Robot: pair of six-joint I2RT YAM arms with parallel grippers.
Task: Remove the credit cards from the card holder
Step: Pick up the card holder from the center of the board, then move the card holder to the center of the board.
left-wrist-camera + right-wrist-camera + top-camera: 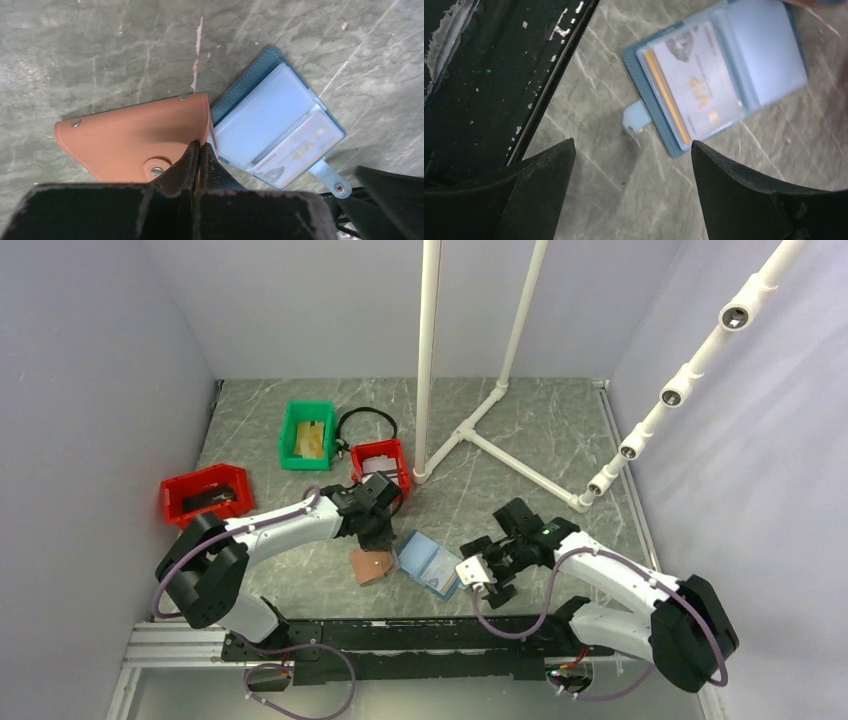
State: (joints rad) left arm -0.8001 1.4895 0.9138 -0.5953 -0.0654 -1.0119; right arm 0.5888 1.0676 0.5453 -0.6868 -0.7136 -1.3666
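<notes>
The left jaws are closed tight, their tips set at the edge of the brown cover (pixel 135 137) where it meets the blue inside. They seem to nip that edge between them, and the cover stands tilted rather than flat. The right jaws are spread wide with nothing between them. They hang low above the worktop (pixel 125 50), on the tab side of the card holder (pixel 260 120) and just short of it. The holder lies open on the worktop between the two arms, blue inside up, with its snap tab (pixel 330 177) pointing toward the right arm. The credit cards (pixel 295 150) sit in the clear sleeve on that side. The top one is pale with gold lettering, and an orange edge shows behind it (possibly a second card, though it is too thin to be sure). No card is out on the worktop, so I judge the step in hand to be the first one: the left arm pins the holder open and steady while the right arm lines up on the sleeve. The next move probably calls for the right jaws to narrow and come in flat along the sleeve's open edge. They would have to catch only the thin card edge and not the plastic, then draw it straight out while the left side keeps the holder from sliding along.
</notes>
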